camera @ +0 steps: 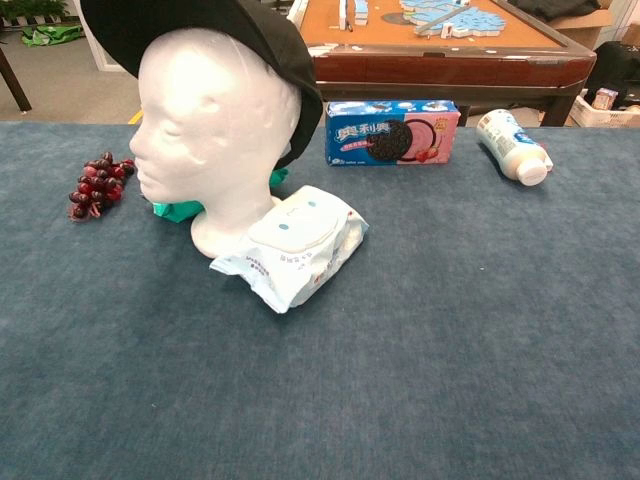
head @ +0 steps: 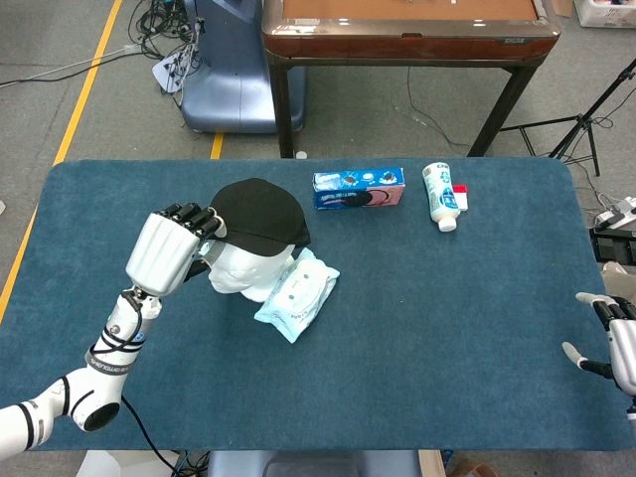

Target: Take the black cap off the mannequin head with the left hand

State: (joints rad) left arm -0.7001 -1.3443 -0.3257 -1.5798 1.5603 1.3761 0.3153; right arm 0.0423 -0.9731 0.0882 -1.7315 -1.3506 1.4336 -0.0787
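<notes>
The black cap (head: 260,212) sits tilted back on the white mannequin head (head: 235,274), whose face now shows under the raised brim. In the chest view the cap (camera: 205,35) covers only the top and back of the mannequin head (camera: 215,120). My left hand (head: 171,248) grips the cap's brim at the head's left side, fingers curled over its edge. The chest view does not show this hand. My right hand (head: 613,347) hovers over the table's right edge with fingers apart, holding nothing.
A pack of wet wipes (head: 296,291) leans against the mannequin base. A cookie box (head: 359,188) and a white bottle (head: 438,196) lie at the back of the blue table (head: 447,328). Dark grapes (camera: 95,186) and a green object (camera: 178,210) lie beside the head.
</notes>
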